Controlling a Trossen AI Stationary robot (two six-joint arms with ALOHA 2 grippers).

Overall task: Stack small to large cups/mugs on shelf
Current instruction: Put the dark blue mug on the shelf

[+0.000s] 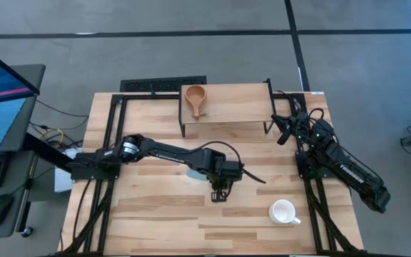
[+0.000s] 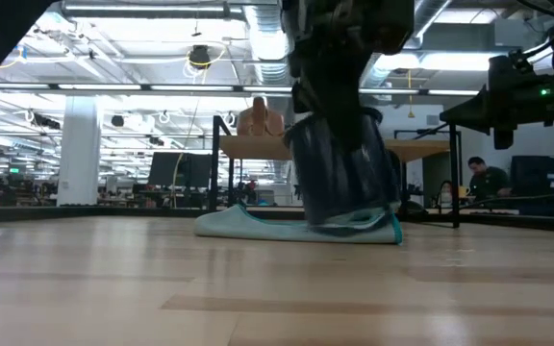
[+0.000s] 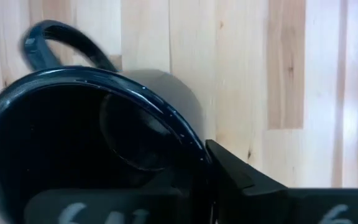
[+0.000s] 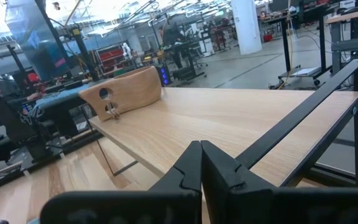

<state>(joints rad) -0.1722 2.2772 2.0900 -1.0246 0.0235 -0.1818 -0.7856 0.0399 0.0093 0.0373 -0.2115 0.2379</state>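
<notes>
My left gripper (image 1: 220, 191) is at the table's middle, shut on the dark navy mug (image 2: 339, 178), which shows large in the left wrist view (image 3: 92, 143); in the high view the gripper hides it. The tan wooden cup (image 1: 195, 96) stands on the shelf (image 1: 234, 103) near its left end and also shows in the right wrist view (image 4: 123, 93). The white mug (image 1: 284, 212) stands upright on the table at the near right. My right gripper (image 1: 284, 132) is shut and empty beside the shelf's right end. My left gripper holds the navy mug by its rim wall (image 3: 194, 152), on the side away from the handle (image 3: 61, 43). One finger (image 3: 104, 208) is inside the mug and one finger (image 3: 253, 183) outside. The fingers come from above. The mug hangs slightly tilted, its base just above the table.
A blue folded cloth (image 2: 258, 223) lies on the table just behind the held mug, partly under the left arm (image 1: 195, 173). Black metal frame rails run along both table sides (image 1: 109, 143). Bare tabletop lies between the cloth and the shelf.
</notes>
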